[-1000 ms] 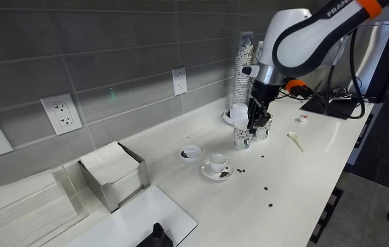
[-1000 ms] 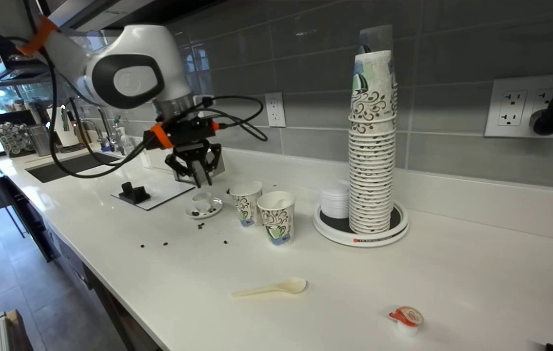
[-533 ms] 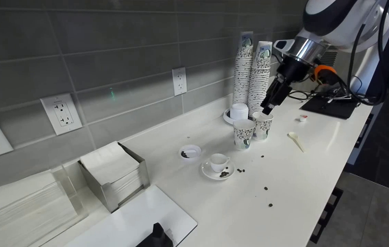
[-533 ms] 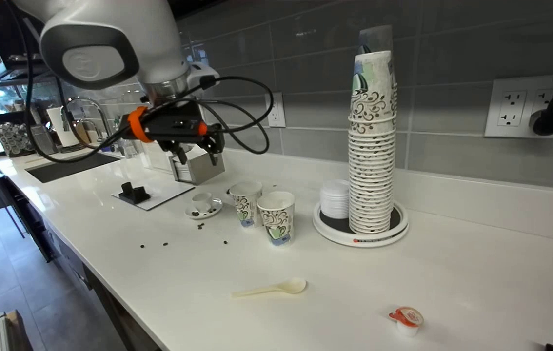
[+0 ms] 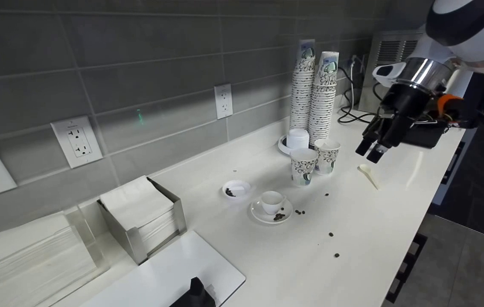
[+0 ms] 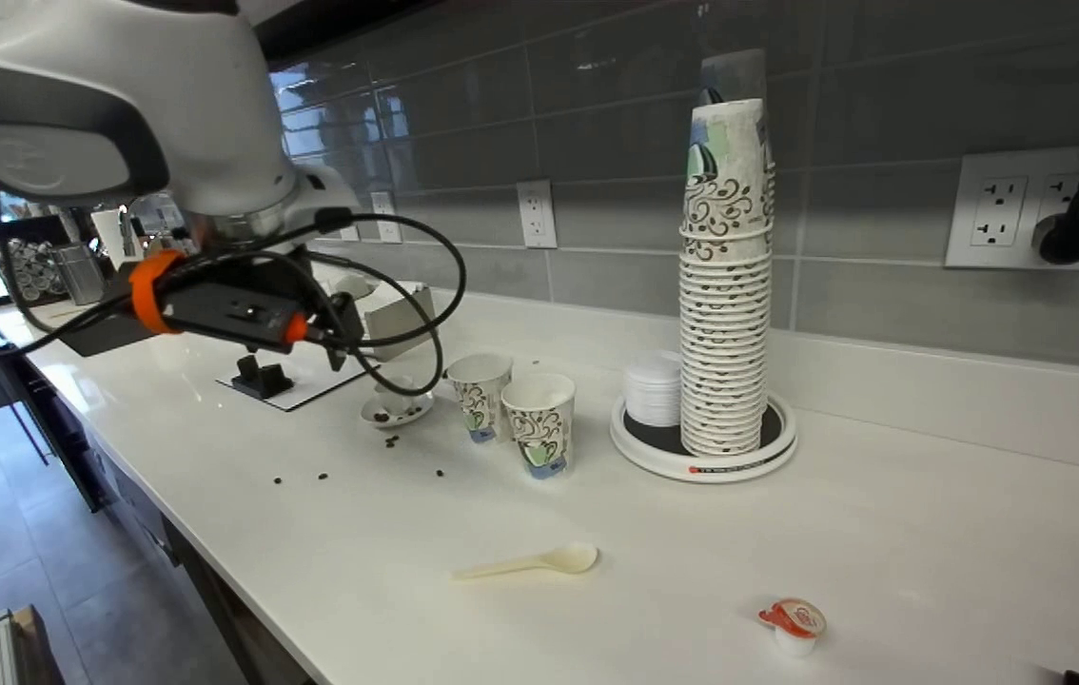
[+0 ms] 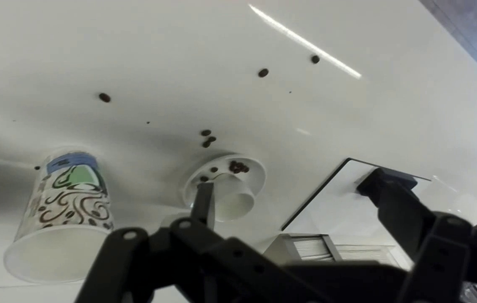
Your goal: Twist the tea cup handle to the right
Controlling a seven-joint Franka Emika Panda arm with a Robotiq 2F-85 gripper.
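Observation:
The white tea cup (image 5: 270, 204) stands upright on its round saucer (image 5: 260, 216), with dark beans lying beside it on the saucer. In an exterior view its handle (image 5: 284, 198) sticks out toward the paper cups. Well apart from the cup, out toward the front edge, my gripper (image 5: 369, 151) hangs above the counter. In the wrist view the gripper (image 7: 294, 189) is open, its fingers wide apart and nothing held between them. One finger there overlaps part of the tea cup (image 7: 234, 204) in the picture and covers the handle.
Two paper cups (image 6: 539, 428) stand between the saucer and a tall cup stack (image 6: 728, 285). A spoon (image 5: 368, 175), a creamer pod (image 6: 794, 623) and scattered beans (image 7: 263, 73) lie on the counter. A napkin holder (image 5: 144, 217) and a white board (image 5: 169, 273) are beyond the cup.
My arm has drawn back, away from the tea cup and toward the counter's front edge. The fingers have spread apart. Cup, handle and saucer look unmoved.

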